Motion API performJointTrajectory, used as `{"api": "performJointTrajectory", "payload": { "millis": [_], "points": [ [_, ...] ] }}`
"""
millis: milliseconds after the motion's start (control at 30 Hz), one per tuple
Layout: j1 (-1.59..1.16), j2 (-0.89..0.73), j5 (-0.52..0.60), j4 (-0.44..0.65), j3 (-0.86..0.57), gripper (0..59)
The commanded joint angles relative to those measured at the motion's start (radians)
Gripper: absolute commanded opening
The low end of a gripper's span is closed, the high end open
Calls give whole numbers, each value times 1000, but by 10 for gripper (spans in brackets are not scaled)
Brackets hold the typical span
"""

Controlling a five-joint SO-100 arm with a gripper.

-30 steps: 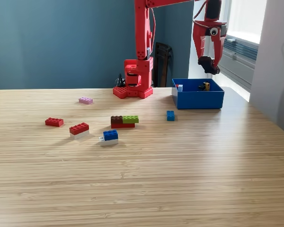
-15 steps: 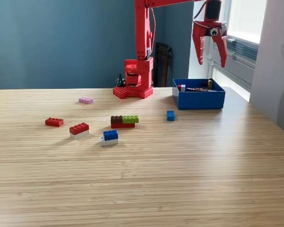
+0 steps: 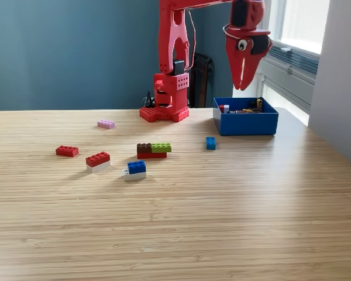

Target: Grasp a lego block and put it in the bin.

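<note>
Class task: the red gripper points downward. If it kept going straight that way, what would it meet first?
Probably the blue bin, near its exterior-view middle; the gripper hangs above it, though depth is unclear from one view.

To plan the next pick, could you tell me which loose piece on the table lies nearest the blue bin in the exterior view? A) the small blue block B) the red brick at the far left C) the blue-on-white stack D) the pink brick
A: the small blue block sits just in front of the bin, toward its left corner in the exterior view, while the other pieces lie farther left.
</note>
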Motion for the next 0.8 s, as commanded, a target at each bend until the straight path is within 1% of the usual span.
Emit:
{"api": "performJointTrajectory", "payload": {
  "millis": [33,167,300,800],
  "points": [
    [333,43,-58,9,-41,1],
    [508,43,-117,3,-31,1],
    [600,43,-155,2,-11,1],
    [621,43,-163,-5,12,1]
  ]
}}
